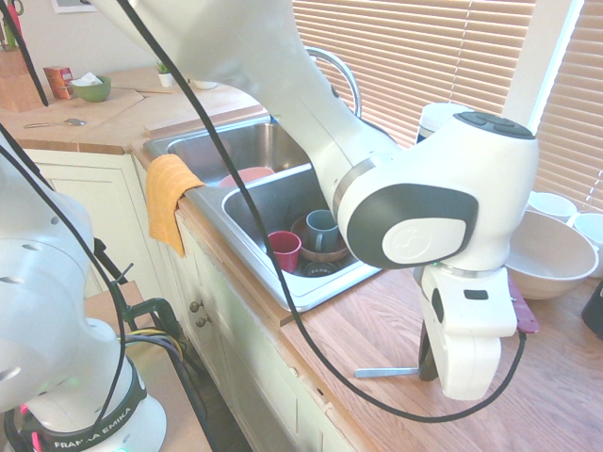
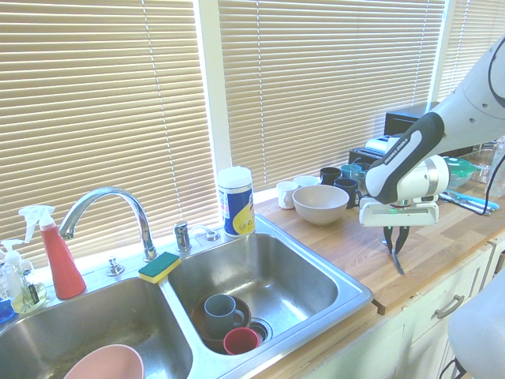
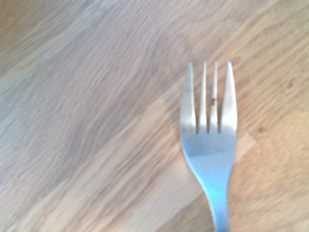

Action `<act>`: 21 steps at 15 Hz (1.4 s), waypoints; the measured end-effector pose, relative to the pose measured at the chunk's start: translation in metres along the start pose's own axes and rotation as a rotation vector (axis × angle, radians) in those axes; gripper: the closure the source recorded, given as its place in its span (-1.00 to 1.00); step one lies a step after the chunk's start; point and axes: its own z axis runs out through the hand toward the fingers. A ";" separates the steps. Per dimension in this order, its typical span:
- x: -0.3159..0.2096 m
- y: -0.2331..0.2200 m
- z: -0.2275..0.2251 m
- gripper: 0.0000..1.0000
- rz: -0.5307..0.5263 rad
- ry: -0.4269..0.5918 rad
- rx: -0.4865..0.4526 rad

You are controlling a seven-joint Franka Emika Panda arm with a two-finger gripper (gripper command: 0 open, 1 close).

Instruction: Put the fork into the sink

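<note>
The fork (image 1: 384, 373) lies on the wooden counter (image 1: 330, 334) in the first exterior view, right under the gripper (image 1: 438, 379). Its handle sticks out on the picture-left side of the gripper; the rest is hidden behind it. The sink (image 1: 247, 209), with a blue mug (image 1: 322, 232) and a red cup (image 1: 285, 250) in it, is farther off on that same side. A big bowl (image 1: 546, 268) stands on the gripper's other side.

In the second exterior view, the gripper is low over the counter, with the fork directly below and its handle pointing toward the counter's front edge. Whether it has closed on the fork, I can't tell. The sink is well apart from the gripper, toward picture left, and the bowl is nearer on that side.

The wrist view shows the fork's four tines and its neck against the wood, slightly blurred.
</note>
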 end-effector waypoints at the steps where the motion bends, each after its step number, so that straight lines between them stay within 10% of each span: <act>1: 0.000 0.000 -0.001 1.00 0.001 -0.001 0.002; 8: 0.005 -0.020 -0.079 1.00 -0.028 0.014 0.102; 12: -0.117 -0.071 -0.141 1.00 -0.247 0.069 0.135; 16: -0.267 -0.108 -0.109 1.00 -0.433 0.100 0.113; 21: -0.321 -0.140 -0.003 1.00 -0.539 0.094 0.135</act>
